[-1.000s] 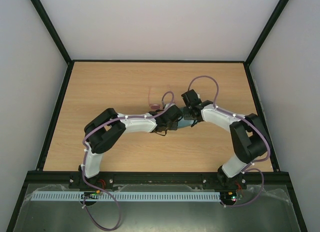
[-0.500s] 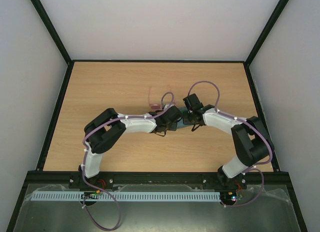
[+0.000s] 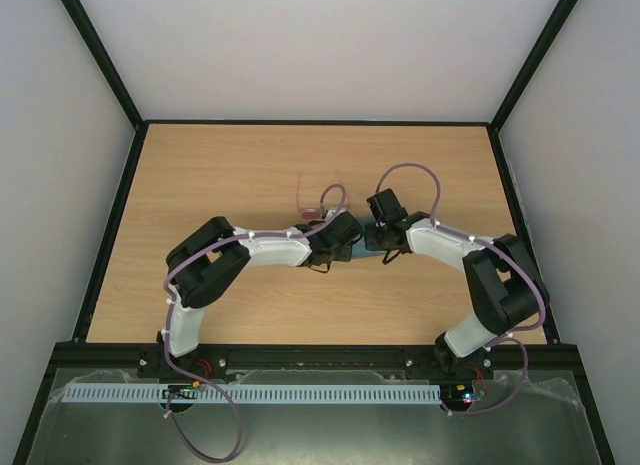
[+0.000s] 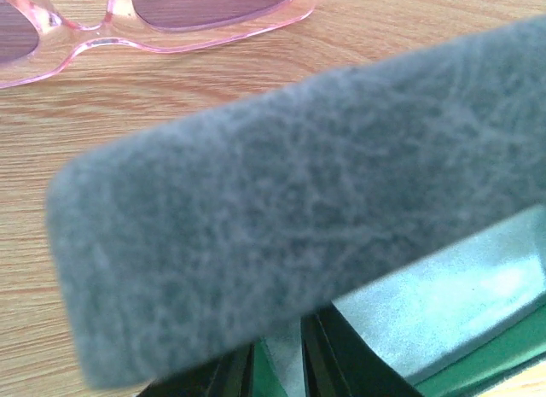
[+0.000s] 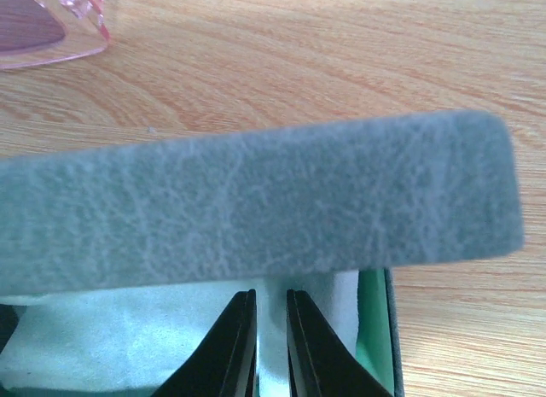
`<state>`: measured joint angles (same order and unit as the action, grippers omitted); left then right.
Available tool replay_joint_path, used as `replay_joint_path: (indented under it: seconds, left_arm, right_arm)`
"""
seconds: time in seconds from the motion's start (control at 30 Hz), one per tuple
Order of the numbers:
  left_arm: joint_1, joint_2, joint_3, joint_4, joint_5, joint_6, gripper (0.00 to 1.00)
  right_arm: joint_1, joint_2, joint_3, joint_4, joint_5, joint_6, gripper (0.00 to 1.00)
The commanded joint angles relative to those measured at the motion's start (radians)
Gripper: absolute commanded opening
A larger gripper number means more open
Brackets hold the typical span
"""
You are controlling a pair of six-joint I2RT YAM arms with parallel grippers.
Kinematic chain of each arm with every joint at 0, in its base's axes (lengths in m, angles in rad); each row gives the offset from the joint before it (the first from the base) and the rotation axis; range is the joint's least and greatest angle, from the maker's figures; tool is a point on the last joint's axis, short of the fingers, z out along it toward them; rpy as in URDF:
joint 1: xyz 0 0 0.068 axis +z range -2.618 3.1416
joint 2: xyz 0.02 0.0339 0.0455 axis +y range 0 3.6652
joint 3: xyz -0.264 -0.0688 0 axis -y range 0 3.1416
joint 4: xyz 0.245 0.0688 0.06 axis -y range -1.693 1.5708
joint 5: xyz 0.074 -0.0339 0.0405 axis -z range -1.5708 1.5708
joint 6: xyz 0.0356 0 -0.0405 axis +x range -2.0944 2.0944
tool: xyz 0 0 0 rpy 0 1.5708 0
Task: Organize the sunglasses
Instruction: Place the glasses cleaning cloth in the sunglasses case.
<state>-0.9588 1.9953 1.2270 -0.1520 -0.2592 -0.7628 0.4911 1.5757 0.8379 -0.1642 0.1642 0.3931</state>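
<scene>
Left pincer (image 4: 277,367) and right pincer (image 5: 271,346), both narrow, at the open case (image 4: 281,201)

Each pair of fingers stands almost together over the light-blue cloth (image 5: 128,346) inside; whether either grips it I cannot tell. The sunglasses (image 4: 205,2) lie on the tabletop (image 3: 230,165) just beyond the raised lid. Best to hold the lid up and settle the cloth first. Only the wrist views show the inside of the case; from above, the arms hide it.
</scene>
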Motion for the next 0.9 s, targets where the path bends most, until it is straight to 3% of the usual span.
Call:
replay_joint_path:
  seconds: [0.0, 0.33, 0.87]
  left_arm:
    - [0.008, -0.019, -0.008, -0.034, -0.014, 0.011, 0.19]
    - [0.009, 0.003, -0.001, -0.070, -0.047, 0.020, 0.03]
    - [0.024, -0.053, -0.020, -0.098, -0.094, 0.029, 0.02]
  right_arm:
    - [0.002, -0.045, -0.015, -0.003, -0.017, 0.009, 0.12]
    - [0.002, -0.048, -0.018, 0.003, -0.031, 0.009, 0.12]
    - [0.003, -0.067, -0.030, -0.003, -0.030, 0.008, 0.13]
